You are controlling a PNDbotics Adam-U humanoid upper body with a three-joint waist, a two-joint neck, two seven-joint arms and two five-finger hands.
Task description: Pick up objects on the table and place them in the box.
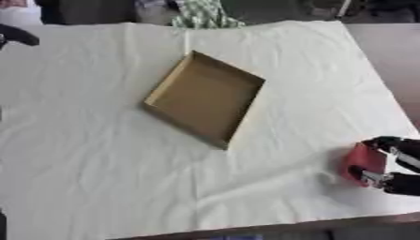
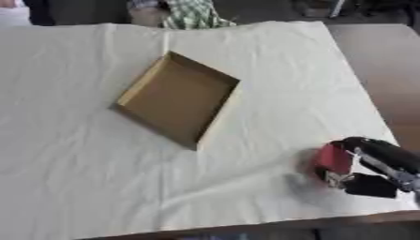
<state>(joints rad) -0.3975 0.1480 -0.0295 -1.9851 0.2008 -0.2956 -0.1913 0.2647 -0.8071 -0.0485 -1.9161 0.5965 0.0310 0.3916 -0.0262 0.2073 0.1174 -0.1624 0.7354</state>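
Left eye view first: the shallow brown cardboard box [image 1: 205,97] sits roughly mid-worktop, turned diagonally so one corner points toward the far edge. It looks empty, open side up, which makes sense since stuff is meant to get dropped in from above. Everything rests on a wrinkled cream cloth [image 1: 98,154] spread over the brown wooden worktop [image 1: 392,56], whose bare wood shows along the right edge. Down by the near right corner the black right robot hand [image 1: 395,164] is wrapped round a small red blocky object [image 1: 363,162] — one finger on the far side, one on the near side, so I'd call it a side-on clamp with the red thing caught between them. I can't tell if it's lifted off the cloth or just resting there. A dark bit at the far left edge is probably the left robot hand [image 1: 16,35], but I can't make out its fingers at all.

Right eye view: same deal, only the right hand shows more of itself — the wrist comes in from the right edge and the red object sits on the box-facing side of the hand. The box is well apart from it, so my guess is the carry across to the box isn't done yet. No left hand here.
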